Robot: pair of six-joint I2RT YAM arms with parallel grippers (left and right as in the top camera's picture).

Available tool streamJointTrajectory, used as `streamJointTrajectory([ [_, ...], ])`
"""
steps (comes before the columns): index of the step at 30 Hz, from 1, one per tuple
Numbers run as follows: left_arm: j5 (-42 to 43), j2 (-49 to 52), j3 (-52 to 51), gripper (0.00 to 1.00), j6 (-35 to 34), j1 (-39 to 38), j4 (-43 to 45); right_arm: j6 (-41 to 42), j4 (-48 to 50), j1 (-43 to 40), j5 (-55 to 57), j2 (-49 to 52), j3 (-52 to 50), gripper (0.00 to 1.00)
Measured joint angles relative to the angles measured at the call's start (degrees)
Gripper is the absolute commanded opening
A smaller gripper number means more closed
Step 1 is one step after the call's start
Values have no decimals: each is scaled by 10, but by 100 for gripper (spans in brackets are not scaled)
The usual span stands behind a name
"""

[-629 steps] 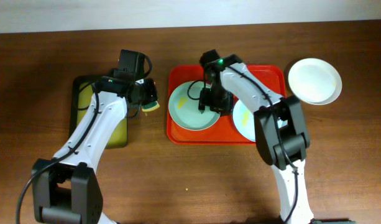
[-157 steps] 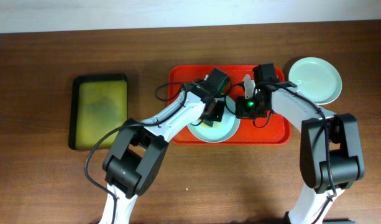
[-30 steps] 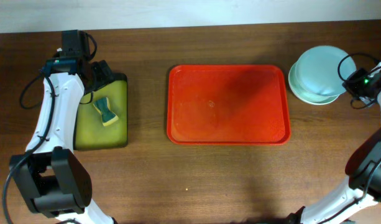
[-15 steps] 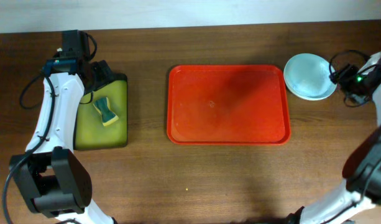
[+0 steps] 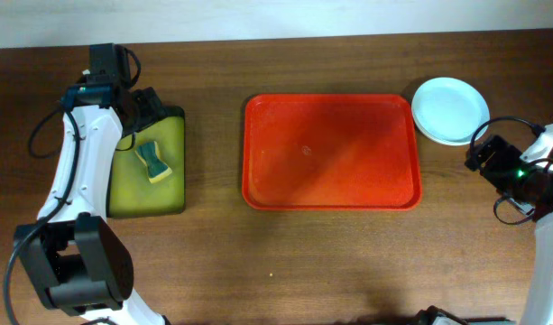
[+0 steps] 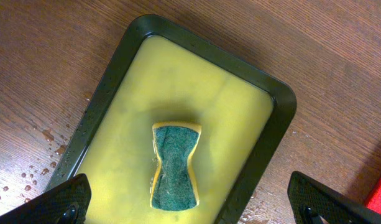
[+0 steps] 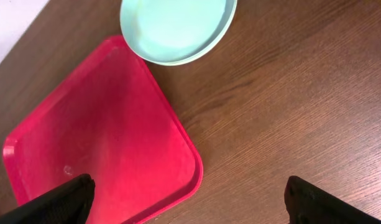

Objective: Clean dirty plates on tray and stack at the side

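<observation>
Right gripper (image 7: 189, 204), wide and empty, hangs over open table (image 5: 348, 262) beside the stacked plates (image 5: 450, 110), which lie just clear of the tray (image 5: 330, 171) at its far-right corner; left gripper (image 6: 190, 202) wide too.

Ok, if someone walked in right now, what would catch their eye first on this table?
The big red tray in the middle of the table stands out first, with nothing on it. Next come the pale plates, stacked on the wood just off its far right corner, and the green-and-yellow sponge lying in the small yellow-green tray at the left.
</observation>
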Motion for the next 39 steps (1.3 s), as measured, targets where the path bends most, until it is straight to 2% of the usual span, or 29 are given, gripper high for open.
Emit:
streamJointTrajectory([
  [4, 0, 0, 0, 99, 0, 0, 0, 0, 1, 0, 0, 53, 0, 99],
  [8, 0, 0, 0, 99, 0, 0, 0, 0, 2, 0, 48, 104, 0, 99],
  [12, 0, 0, 0, 99, 0, 0, 0, 0, 26, 16, 61, 101, -17, 99],
  [14, 0, 0, 0, 99, 0, 0, 1, 0, 128, 83, 63, 55, -85, 99],
  [16, 0, 0, 0, 99, 0, 0, 0, -1, 259, 175, 64, -38, -196, 99],
  [18, 0, 0, 0, 99, 0, 0, 2, 0, 373, 253, 66, -188, -325, 99],
  [21, 0, 0, 0, 99, 0, 0, 1, -7, 377, 274, 66, -327, -401, 99],
  [24, 0, 0, 0, 99, 0, 0, 1, -10, 374, 274, 66, -409, -427, 99],
  [29, 0, 0, 0, 99, 0, 0, 0, -22, 377, 276, 66, -617, -528, 99],
  [35, 0, 0, 0, 99, 0, 0, 0, -22, 395, 326, 98, -690, -570, 99],
  [37, 0, 0, 0, 99, 0, 0, 0, -22, 437, 331, 108, -705, -609, 98],
  [39, 0, 0, 0, 99, 0, 0, 0, -22, 518, 332, 110, -706, -651, 99],
])
